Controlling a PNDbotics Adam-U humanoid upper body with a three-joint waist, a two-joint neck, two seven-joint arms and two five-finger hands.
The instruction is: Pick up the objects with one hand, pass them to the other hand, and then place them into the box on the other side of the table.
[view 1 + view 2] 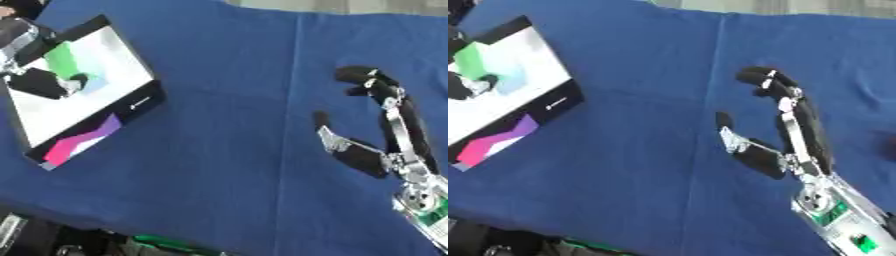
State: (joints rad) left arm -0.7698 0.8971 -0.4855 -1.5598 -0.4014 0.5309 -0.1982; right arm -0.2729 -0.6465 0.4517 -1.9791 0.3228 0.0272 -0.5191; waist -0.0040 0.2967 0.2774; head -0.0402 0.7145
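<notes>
Left hand moving over the box, right hand held empty above the cloth.

In the left eye view, the left hand (39,80) is seen inside the white-lined box (131,107) at the upper left, its dark fingers curled down beside a green object (63,59); whether the object is actually gripped can't be made out. In the right eye view, the right hand (785,130) is shown above the blue tablecloth (640,165), fingers relaxed and spread from the thumb, nothing held.
</notes>
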